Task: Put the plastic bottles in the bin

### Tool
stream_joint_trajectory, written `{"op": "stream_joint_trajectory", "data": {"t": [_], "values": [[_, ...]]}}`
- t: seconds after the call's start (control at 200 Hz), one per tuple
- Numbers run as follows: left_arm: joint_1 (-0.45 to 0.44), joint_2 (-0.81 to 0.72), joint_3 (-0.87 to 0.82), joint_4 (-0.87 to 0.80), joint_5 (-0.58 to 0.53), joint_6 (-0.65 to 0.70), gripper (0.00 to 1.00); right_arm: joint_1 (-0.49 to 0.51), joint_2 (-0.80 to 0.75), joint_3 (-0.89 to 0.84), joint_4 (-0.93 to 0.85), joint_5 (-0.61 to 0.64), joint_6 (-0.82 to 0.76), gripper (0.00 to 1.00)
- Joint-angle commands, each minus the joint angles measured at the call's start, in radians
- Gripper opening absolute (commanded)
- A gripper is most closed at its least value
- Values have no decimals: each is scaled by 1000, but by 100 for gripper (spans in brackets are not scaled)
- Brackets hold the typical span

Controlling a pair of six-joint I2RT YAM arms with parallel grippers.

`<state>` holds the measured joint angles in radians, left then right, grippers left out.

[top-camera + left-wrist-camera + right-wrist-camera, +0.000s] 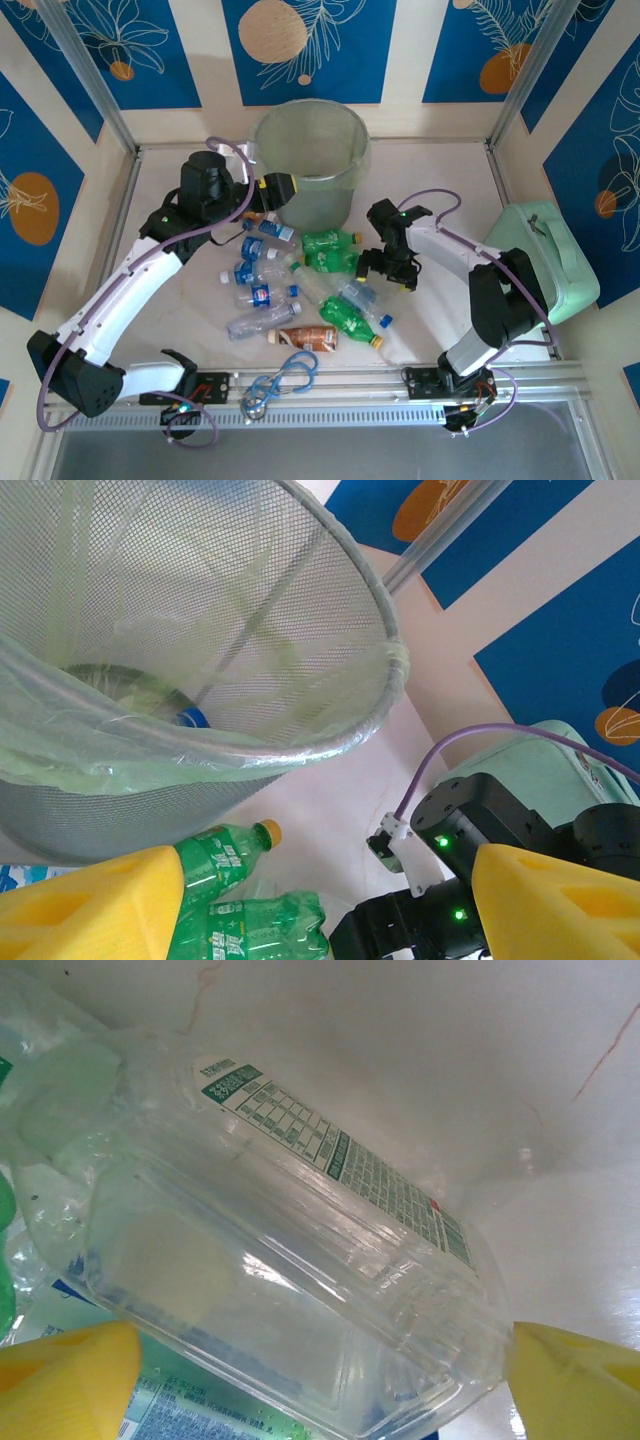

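Yellow pads [65, 1385] of your right gripper [320, 1365] stand wide apart with a clear bottle [290, 1270] lying between them, its white-and-green label facing the wrist camera. The bottle's sides come right up to both pads, yet you cannot tell whether either pad presses on it, and it looks to rest on the table [480, 1060] among its neighbours. Read this as the pick step for that arm: fingers placed, grasp not made. Your next move calls for closing gently until the thin, crushable wall is caught. Then lift straight up, clear of the other plastic bottles [265, 290] crowded just beside the fingers, before you carry it to the bin [385, 630], which stands well ahead of that gripper and to its left. Your left gripper [330, 905] is spread too, with nothing between its fingers. It hangs just beside the bin's rim, outside the mesh wall, with green bottles [225, 885] below it. A blue-capped bottle [190, 717] lies inside the bin while most are on the table, so judge the task barely begun. That arm's next call is to come down to the pile without crossing the right arm [470, 830].
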<state>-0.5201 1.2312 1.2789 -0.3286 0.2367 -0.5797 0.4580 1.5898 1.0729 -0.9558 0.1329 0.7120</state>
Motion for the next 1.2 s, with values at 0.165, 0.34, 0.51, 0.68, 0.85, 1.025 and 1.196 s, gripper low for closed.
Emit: {"op": "stream_joint_trajectory", "data": {"t": [0.165,0.34,0.51,0.68,0.85,1.025,1.196], "values": [[2,2,16,34,29,-20,76,-108,-38,-56,-61,61,50,91],[2,10,14,38,29,-23,75,-136,-70,-45,-84,59,49,92],[2,14,14,40,30,-22,75,-122,-86,22,-98,103,4,99],[3,12,14,41,32,-23,75,-119,16,139,-127,137,-99,99],[5,7,10,38,29,-23,75,-99,110,218,-132,162,-164,99],[5,3,5,42,32,-27,75,-84,183,264,-111,140,-217,99],[5,-2,5,39,32,-26,76,-74,235,289,-104,154,-236,99]]}}
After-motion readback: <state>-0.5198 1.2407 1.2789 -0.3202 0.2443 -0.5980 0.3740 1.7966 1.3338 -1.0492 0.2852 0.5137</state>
